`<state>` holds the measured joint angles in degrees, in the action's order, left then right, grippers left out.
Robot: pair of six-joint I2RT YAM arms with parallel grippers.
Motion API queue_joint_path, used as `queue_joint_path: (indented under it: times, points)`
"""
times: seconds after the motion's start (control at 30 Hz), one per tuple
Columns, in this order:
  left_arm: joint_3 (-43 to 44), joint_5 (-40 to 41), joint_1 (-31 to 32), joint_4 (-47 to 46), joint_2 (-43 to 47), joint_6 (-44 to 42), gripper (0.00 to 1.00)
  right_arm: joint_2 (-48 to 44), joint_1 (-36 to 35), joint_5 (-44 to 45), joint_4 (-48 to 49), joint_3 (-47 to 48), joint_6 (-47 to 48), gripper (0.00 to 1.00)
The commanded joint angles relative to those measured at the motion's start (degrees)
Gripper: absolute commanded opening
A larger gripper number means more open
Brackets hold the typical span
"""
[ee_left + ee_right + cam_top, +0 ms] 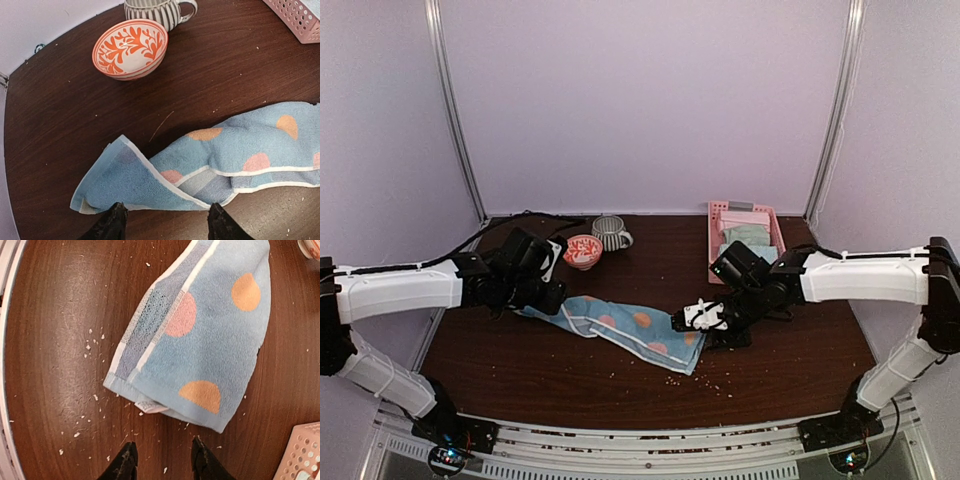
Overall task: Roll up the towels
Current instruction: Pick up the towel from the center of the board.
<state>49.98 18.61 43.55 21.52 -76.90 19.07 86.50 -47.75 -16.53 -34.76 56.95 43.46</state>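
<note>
Centre frame, the dotted blue towel lies rumpled across the dark table. The left gripper is at its left end, jaws wide, hovering above the edge without pinching. The right gripper sits just short of the right end, jaws partly apart, nothing between. Further back: orange bowl, striped mug beside it. Upper right, a pink basket holds folded towels.

- In the overhead view, the left end effector covers 1 end of the dotted towel, and the right end effector hides the other.
- From the left wrist, that towel runs off the right edge, the striped mug is cut at the top, and only 1 corner of the pink basket shows.
- The folded towels in the basket are too small to count.
- From the right wrist, the bowl is only a sliver.
</note>
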Motion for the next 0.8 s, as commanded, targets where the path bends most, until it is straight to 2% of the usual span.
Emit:
queue_joint_path:
  times: [0.0,0.17,0.37,0.53,0.6,0.77]
  points:
    - [-1.0,-0.5,-0.1,-2.1,1.1,2.8,0.57,2.0,-4.3,11.1,7.5,-1.7,4.5,0.38]
    - [-0.8,-0.3,-0.1,-2.0,1.7,2.5,0.57,5.5,-7.0,14.9,10.0,-1.9,6.2,0.41]
    - [-0.6,1.2,-0.2,-0.8,1.1,2.9,0.58,10.0,-7.9,15.3,10.6,-0.3,8.0,0.44]
    - [-0.5,2.8,-2.4,2.4,-0.3,7.4,0.62,12.0,-8.1,16.5,10.8,0.6,8.9,0.47]
    - [-0.6,2.6,-4.9,3.5,-1.1,9.8,0.63,12.4,-8.1,17.6,13.1,0.9,7.3,0.43]
    - [-0.8,1.1,-8.3,3.6,-3.8,12.9,0.66,14.9,-7.4,14.8,11.5,5.3,3.7,0.20]
